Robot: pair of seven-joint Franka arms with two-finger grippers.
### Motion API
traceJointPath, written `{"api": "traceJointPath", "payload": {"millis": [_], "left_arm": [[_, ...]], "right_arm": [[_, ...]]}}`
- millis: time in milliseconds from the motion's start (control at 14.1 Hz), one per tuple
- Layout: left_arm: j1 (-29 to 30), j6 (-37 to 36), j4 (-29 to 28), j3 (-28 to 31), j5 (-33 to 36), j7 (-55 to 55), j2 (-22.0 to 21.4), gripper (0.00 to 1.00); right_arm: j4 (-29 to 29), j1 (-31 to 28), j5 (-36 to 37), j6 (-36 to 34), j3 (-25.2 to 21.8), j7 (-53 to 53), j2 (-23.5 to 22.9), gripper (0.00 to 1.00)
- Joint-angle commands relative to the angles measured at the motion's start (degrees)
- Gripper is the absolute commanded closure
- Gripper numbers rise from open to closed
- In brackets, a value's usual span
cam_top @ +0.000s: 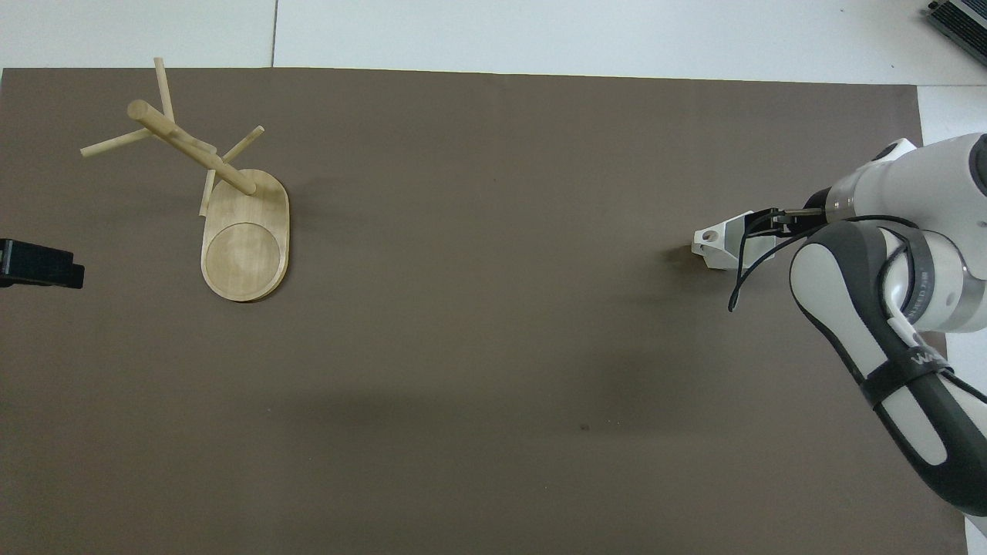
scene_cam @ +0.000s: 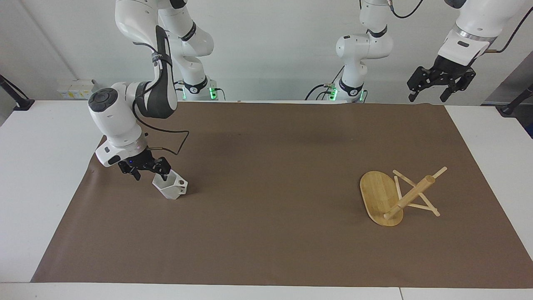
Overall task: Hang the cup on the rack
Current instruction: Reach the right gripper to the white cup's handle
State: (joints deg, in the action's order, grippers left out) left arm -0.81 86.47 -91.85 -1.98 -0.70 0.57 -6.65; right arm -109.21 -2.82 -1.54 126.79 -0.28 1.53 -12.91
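1. Reaching down at the cup [scene_cam: 170, 186], my right end effector [scene_cam: 144, 170] has its fingers apart, one fingertip at the cup's rim; whether it touches the rim or dips inside I cannot tell.
2. From overhead my own right arm and its cable cover most of the cup [cam_top: 720, 244], so only the handle side with its round hole shows there.
3. The cup sits on the brown mat [scene_cam: 266, 233] that covers the table [scene_cam: 37, 166], toward my right arm's end, well apart from the rack [scene_cam: 393, 196].
4. In the facing view the cup stands upright, its open mouth facing up and its handle pointing toward the rack.
5. The rack stands upright toward my left arm's end of the table, its oval base [cam_top: 245, 239] flat on the mat and its post [cam_top: 193, 148] rising from the base, its peg sticks out in the air.
6. None of the pegs touches the mat.
7. My left end effector [scene_cam: 440, 85] waits in the air, fingers apart and holding nothing, above the mat's corner on the rack's side; overhead, only a dark tip [cam_top: 40, 264] of it shows, cut off by the picture's edge.
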Motion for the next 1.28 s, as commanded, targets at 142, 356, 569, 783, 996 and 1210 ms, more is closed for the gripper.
{"api": "traceJointPath", "payload": {"millis": [142, 356, 569, 783, 996, 1210], "left_arm": [[0.64, -0.69, -0.97, -0.31, 0.43, -0.39, -1.17, 0.00], [0.55, -0.69, -0.97, -0.39, 0.43, -0.39, -1.17, 0.00], [0.64, -1.21, -1.05, -0.40, 0.43, -0.39, -1.26, 0.00], [0.64, -3.15, -1.32, -0.40, 0.43, -0.48, -1.79, 0.00], [0.64, -3.24, -1.23, -0.31, 0.43, -0.30, -1.79, 0.00], [0.72, -4.38, -1.32, -0.22, 0.61, -0.39, -1.96, 0.00]], "right_arm": [[-2.93, -0.43, 0.13, 2.41, 0.11, -1.00, 0.60, 0.00], [-3.02, -0.79, 0.04, 2.50, 0.11, -2.14, 0.61, 0.00], [-3.11, -0.88, 0.04, 2.32, 0.11, -7.58, 0.61, 0.00], [-3.11, -0.88, 0.04, 2.24, 0.11, -8.91, 0.69, 0.00], [-3.72, -0.70, 0.04, 2.58, 0.11, -8.39, 0.87, 0.00], [-3.99, -0.17, 0.13, 2.32, 0.19, -8.30, 1.04, 0.27]]}}
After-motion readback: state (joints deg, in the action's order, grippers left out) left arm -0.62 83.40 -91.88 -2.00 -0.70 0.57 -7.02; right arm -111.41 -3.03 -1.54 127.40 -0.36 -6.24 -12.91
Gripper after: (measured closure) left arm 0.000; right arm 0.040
